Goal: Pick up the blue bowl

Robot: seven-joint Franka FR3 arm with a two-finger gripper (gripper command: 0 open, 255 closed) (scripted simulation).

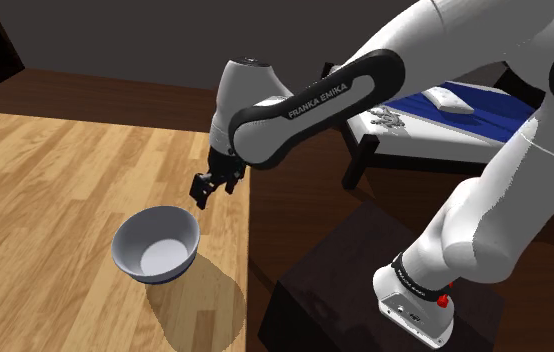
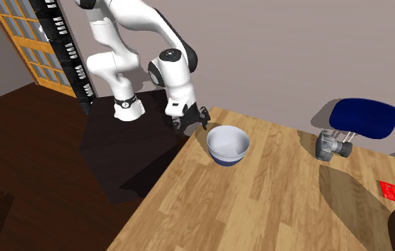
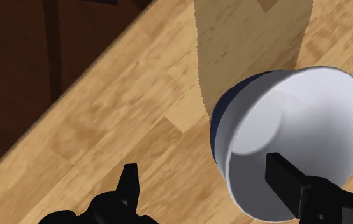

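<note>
phase: approach | fingers (image 3: 129, 186) spread, gripping nothing | blue bowl (image 3: 290, 133) upright on tabletop (image 3: 137, 108) just below them, rim wall between, untouched | we judge they straddle it for a rim pinch

bare table (image 1: 45, 200) around bowl (image 1: 155, 243), edge close

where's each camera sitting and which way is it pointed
Shoulder view: beside the stand, looking down over the table at the bowl; arm and gripper show.
Second exterior view: high across the table, facing the arm; arm, stand and gripper show.
Wrist view: on the hand, looking along the open gripper at the bowl; both fingers show.
Shared: all three show bowl and table edge.
</note>
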